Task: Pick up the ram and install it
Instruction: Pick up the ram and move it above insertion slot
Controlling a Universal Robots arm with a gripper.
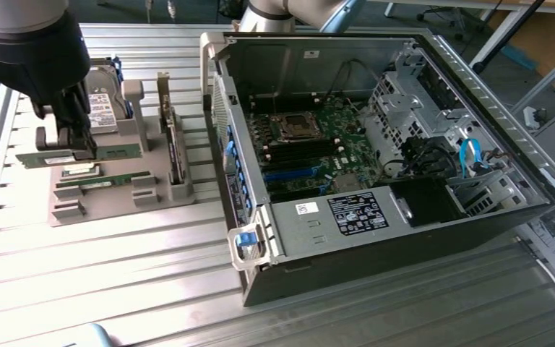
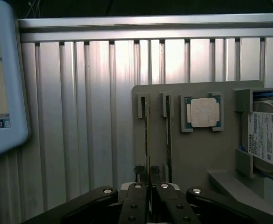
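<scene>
My gripper (image 1: 69, 148) hangs over the grey holder (image 1: 113, 206) at the exterior view's left, shut on the ram (image 1: 113, 152), a thin green stick with a pale label. In the wrist view the fingertips (image 2: 140, 176) press on both sides of the ram (image 2: 147, 140), which I see edge-on, held clear above the holder's slot. It has left the slot. A second green stick (image 1: 104, 179) (image 2: 168, 135) stands in the neighbouring slot. The open computer case (image 1: 451, 217) lies at the exterior view's right, its motherboard (image 1: 316, 148) exposed.
The holder also carries a hard drive (image 1: 104, 108) (image 2: 269, 137), an upright expansion card (image 1: 171, 137) and a square processor chip (image 2: 204, 112). A pale-framed screen (image 2: 1, 79) stands beside the ribbed metal table (image 1: 113, 275). The case wall (image 1: 222, 123) rises close to the holder.
</scene>
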